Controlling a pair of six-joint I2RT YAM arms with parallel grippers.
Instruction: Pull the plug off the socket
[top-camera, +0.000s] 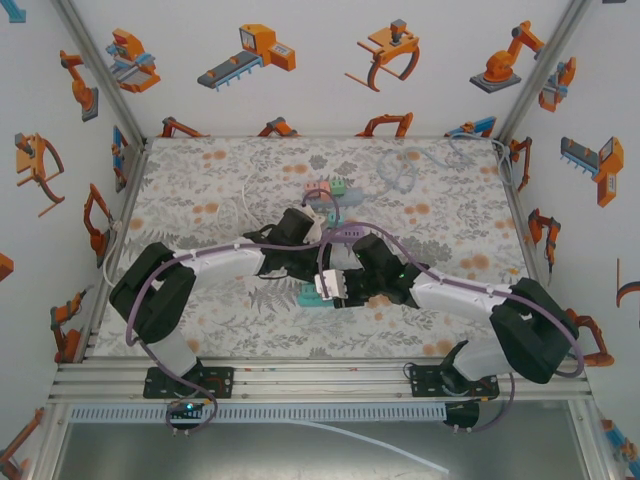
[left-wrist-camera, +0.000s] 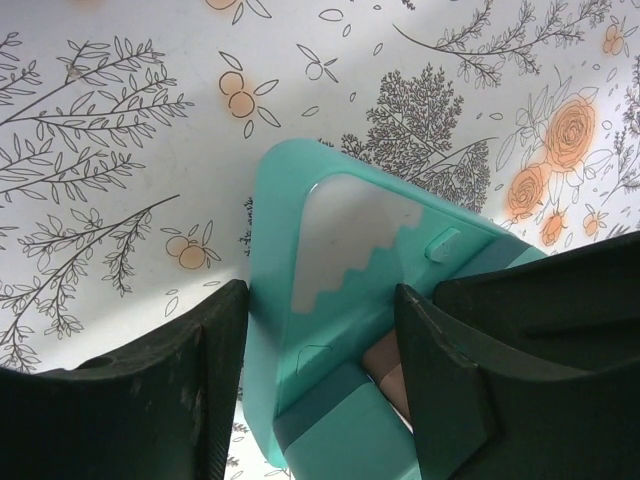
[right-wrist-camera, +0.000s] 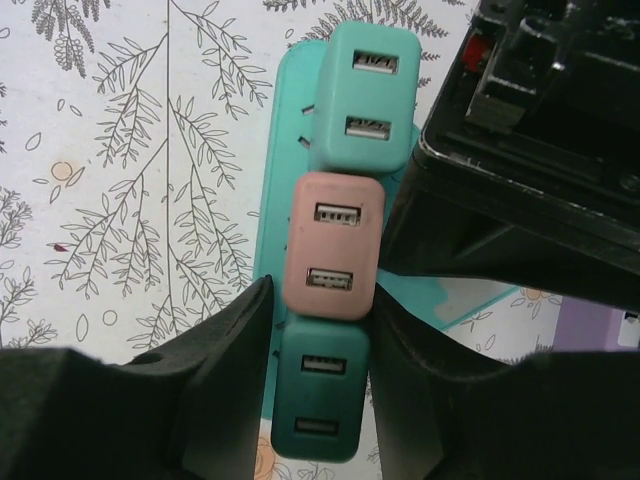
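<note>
- Teal plastic power strip (top-camera: 308, 296) lies at the centre of the floral-print table cover (top-camera: 200, 200), where both arms meet.
- Right wrist view: three USB charger plugs sit in a row on the strip (right-wrist-camera: 268, 150). A light teal plug (right-wrist-camera: 365, 95) is at the top, a pink plug (right-wrist-camera: 333, 245) in the middle, and a dark teal plug (right-wrist-camera: 318, 395) at the bottom.
- Right gripper (right-wrist-camera: 322, 300): black fingers (right-wrist-camera: 210, 400) stand part open on both sides of the dark teal plug, tips reaching the pink plug's lower corners.
- Cannot tell whether the dark teal plug is seated in its socket.
- Left wrist view: the strip's end is at frame centre, pointing up.
- Left gripper (left-wrist-camera: 320, 300): fingers (left-wrist-camera: 150, 390) stand apart on either side of the strip body. The left one is right at the strip's edge and the right one overlaps it. Cannot tell whether they are clamping.
- Black wrist housing (right-wrist-camera: 540, 130) of the left arm is at the upper right of the right wrist view, just beside the plugs.
- Small pink and green blocks (top-camera: 328, 188) lie above centre in the top view, apart from the strip.
</note>
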